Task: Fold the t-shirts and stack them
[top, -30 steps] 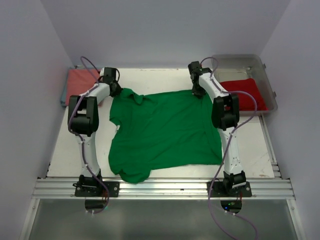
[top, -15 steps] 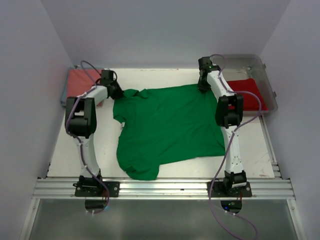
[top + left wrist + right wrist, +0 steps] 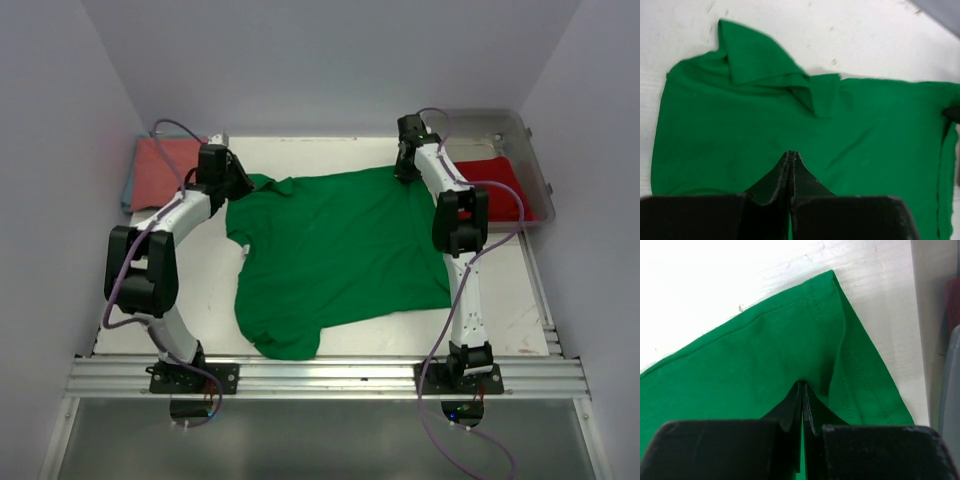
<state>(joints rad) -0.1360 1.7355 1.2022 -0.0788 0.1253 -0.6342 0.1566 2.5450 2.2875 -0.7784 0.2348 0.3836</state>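
The bright green t-shirt point(image 3: 340, 250) lies spread on the white table, its collar point(image 3: 275, 187) midway along the left edge. My left gripper point(image 3: 237, 186) is shut above the shirt's left shoulder. In the left wrist view its fingertips point(image 3: 791, 153) are pressed together over flat green cloth point(image 3: 740, 115), with a folded sleeve ahead and no pinched cloth showing. My right gripper point(image 3: 402, 172) is shut on the shirt's far right corner, where the cloth point(image 3: 750, 370) puckers at the tips point(image 3: 802, 385). The salmon-pink shirt point(image 3: 160, 165) lies far left. The red shirt point(image 3: 500, 180) lies in a bin.
A clear plastic bin point(image 3: 520, 125) stands at the far right corner and holds the red shirt. Its wall point(image 3: 947, 390) is just right of my right gripper. White walls close in the table on three sides. An aluminium rail point(image 3: 320, 375) runs along the near edge.
A second ago both grippers dragged the green shirt rightward and farther away. Since half a second ago the shirt lies still; my left arm's elbow has swung out leftward and nearer.
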